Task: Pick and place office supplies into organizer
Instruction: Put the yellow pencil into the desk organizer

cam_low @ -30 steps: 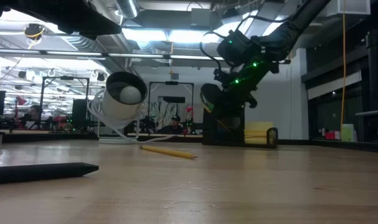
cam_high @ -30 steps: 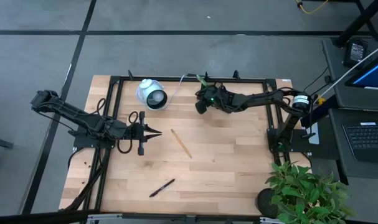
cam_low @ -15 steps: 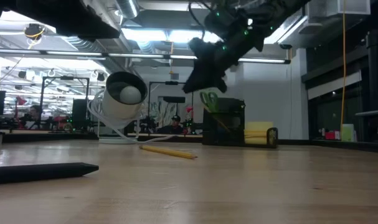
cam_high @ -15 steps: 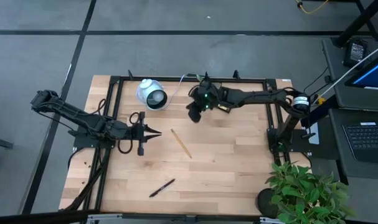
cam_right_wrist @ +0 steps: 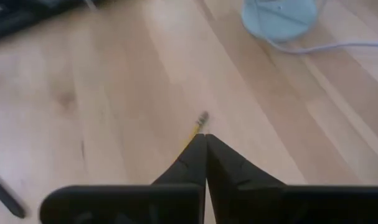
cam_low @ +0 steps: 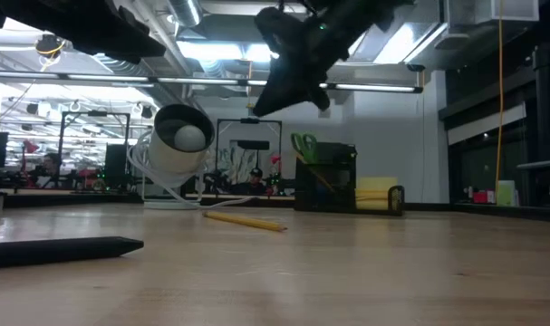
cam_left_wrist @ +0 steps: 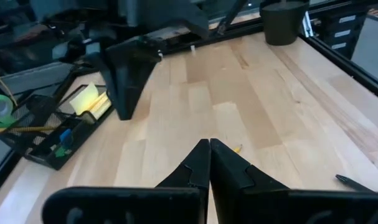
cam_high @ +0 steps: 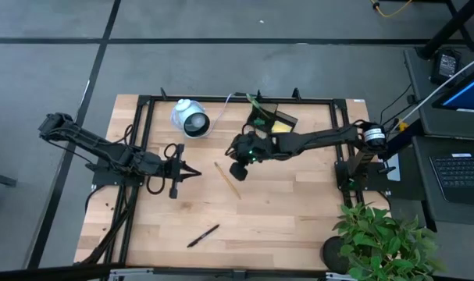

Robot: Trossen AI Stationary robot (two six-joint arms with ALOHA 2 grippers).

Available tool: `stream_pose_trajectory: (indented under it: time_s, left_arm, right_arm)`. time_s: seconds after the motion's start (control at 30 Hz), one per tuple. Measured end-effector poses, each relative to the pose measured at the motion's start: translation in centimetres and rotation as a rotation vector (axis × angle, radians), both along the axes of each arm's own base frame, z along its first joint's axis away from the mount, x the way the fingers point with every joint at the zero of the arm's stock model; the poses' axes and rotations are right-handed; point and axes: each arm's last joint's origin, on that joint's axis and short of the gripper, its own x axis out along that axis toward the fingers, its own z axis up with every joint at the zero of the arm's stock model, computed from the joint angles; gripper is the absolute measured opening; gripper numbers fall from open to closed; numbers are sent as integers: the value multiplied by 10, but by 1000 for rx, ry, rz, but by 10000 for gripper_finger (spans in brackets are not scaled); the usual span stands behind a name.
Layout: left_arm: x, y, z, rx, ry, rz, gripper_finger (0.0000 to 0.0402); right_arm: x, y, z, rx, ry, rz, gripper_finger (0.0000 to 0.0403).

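The right gripper [cam_high: 238, 168], clenched on nothing, hangs just beside the pencil [cam_high: 227, 179] (left gripper [cam_high: 191, 172] likewise clenched, well apart).

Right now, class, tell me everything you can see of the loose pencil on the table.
The pencil is thin, yellowish, wood-like, with a dark tip at one end. It lies flat and slanted on the bare table, near the middle, touching nothing else. The right gripper, shut, hovers above its upper end without holding it. In the low view it lies in front of the organizer.
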Motion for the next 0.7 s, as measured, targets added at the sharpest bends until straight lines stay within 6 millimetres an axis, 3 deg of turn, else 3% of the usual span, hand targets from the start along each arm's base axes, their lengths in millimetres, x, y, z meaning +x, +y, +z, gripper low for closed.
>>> stream_pose_trajectory:
  time_s: [0.13,0.37,0.57,0.7]
  left_arm:
    - [0,0,0,-9,-3,4,2]
    - [-5,2,3,-37,-48,31,2]
    - [-21,8,-20,-100,-163,39,2]
    - [-32,12,-25,-126,-219,40,2]
  right_arm:
    - [16,20,3,-23,43,33,4]
    - [47,42,-17,-31,203,81,4]
    - [66,52,-35,-28,299,100,10]
    - [74,54,-50,15,345,135,23]
